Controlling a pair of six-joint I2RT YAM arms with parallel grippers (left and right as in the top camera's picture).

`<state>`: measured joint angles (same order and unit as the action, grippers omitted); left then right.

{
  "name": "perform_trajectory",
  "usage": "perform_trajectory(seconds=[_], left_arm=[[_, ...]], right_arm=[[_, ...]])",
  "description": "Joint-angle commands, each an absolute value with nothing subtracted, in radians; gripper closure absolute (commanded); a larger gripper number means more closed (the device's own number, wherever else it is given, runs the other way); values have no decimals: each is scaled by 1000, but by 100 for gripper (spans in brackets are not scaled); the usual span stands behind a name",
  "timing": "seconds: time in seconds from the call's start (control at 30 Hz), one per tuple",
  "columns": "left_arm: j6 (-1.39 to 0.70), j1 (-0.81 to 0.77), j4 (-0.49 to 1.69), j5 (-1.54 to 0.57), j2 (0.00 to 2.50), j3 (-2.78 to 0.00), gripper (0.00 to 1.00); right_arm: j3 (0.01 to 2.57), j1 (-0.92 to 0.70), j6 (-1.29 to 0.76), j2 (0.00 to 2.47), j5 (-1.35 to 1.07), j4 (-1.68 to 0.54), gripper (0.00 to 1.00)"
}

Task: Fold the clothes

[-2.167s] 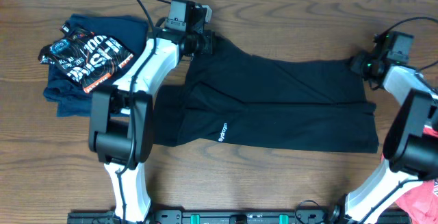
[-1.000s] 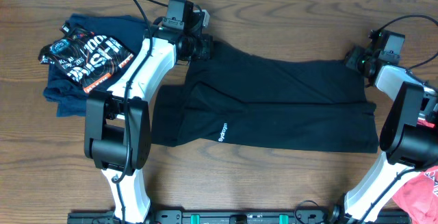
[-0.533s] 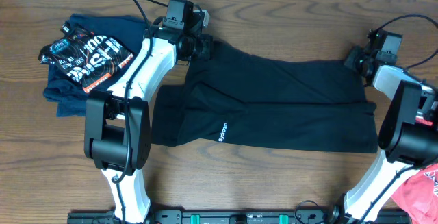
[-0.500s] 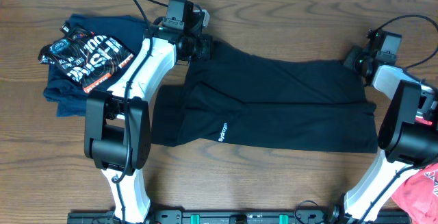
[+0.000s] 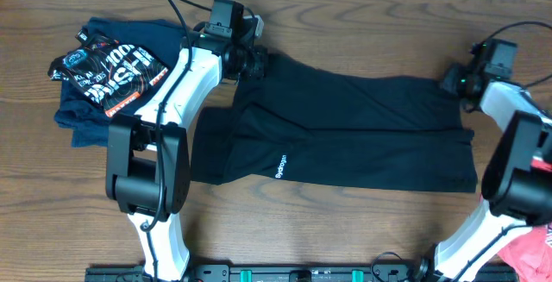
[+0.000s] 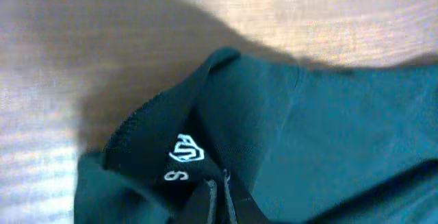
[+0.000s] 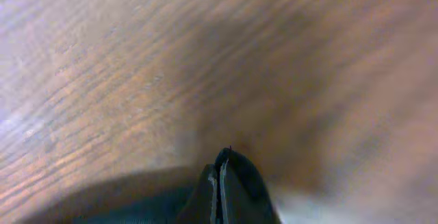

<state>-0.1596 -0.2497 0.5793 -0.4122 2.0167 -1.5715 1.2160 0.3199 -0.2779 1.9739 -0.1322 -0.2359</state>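
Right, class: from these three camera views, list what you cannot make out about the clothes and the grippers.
1. Coral-red garment: overhead, cut off by the bottom-right corner and the right arm.
2. Print on the navy garment: overhead, crumpled and too small to read.
3. Top-left corner of the black soft-fabric garment: overhead, hidden under the left gripper.
4. Right gripper: right wrist view, shut, but its own fingertips hide whether cloth is pinched.

Right gripper, jaws apart a second ago beside the garment's far right corner, has now closed them tight at that corner. Its wrist has swung outward. Left gripper sits slightly closer to the near edge than two seconds ago, and the cloth corner has shifted with it.
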Motion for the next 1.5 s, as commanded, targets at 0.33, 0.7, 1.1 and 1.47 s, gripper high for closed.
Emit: perform_trajectory(seconds=[0.33,0.7,1.1,1.47], left_arm=[[-151,-245,912,-404,1867,-1586,94],[-128,-245,1187,-403,1863,-1586,94],[-133,-245,1311,-349,1863,-1586,94],[-166,-245,1335,-276,1863,-1538,94]], right_arm=[[1217,356,-255,1698,-96,-595,99],[1217,357,-270,1686,160,-887,99],[1216,362,-274,1687,297,-953,99],[1215,373,-292,1687,351,-1014,99]])
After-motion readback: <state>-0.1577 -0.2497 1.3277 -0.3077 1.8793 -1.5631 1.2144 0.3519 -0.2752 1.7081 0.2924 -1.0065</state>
